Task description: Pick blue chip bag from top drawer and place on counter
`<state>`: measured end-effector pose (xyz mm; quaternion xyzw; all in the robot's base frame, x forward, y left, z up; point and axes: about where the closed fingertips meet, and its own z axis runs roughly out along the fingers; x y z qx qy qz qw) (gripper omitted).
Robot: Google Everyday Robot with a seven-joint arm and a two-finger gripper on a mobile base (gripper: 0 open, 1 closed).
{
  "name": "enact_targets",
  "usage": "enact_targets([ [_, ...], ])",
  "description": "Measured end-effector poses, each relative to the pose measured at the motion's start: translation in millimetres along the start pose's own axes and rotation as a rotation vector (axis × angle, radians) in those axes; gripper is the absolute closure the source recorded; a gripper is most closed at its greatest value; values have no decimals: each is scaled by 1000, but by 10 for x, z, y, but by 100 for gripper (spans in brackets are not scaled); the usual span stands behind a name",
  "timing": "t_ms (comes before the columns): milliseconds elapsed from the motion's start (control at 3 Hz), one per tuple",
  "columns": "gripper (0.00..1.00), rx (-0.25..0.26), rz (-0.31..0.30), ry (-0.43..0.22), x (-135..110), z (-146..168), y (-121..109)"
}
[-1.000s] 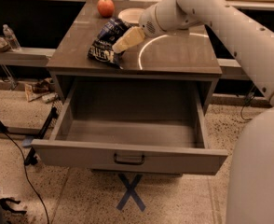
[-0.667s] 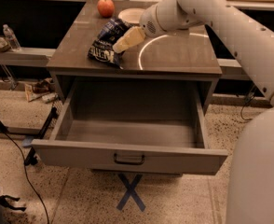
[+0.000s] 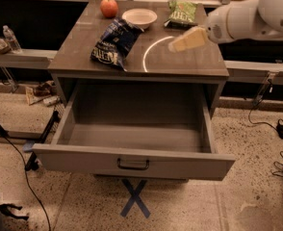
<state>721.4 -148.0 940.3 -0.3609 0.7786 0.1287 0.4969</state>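
Note:
The blue chip bag point(image 3: 113, 43) lies crinkled on the left half of the counter point(image 3: 189, 61), near its front edge, with nothing touching it. The curved white mark point(image 3: 151, 52) runs just to its right. My gripper point(image 3: 174, 45) hangs above the right half of the counter, well apart from the bag, with the white arm point(image 3: 247, 16) reaching in from the right. It holds nothing that I can see. The top drawer point(image 3: 132, 161) is pulled fully out below the counter; its inside is bare and its dark bar handle point(image 3: 133, 164) faces me.
A red apple point(image 3: 109, 7), a white bowl point(image 3: 139, 18) and a green chip bag point(image 3: 182, 12) stand at the back of the counter. A blue tape X point(image 3: 135, 198) marks the floor before the drawer. A water bottle point(image 3: 10, 37) and cables lie left; more cables lie right.
The gripper was at the blue chip bag on the counter; it has come off it and moved to the right. The bag stays on the counter. The drawer has not moved.

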Motion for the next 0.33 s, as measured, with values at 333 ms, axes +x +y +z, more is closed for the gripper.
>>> enact_targets([
  [333,0,23,13,3,95,-108,-96],
])
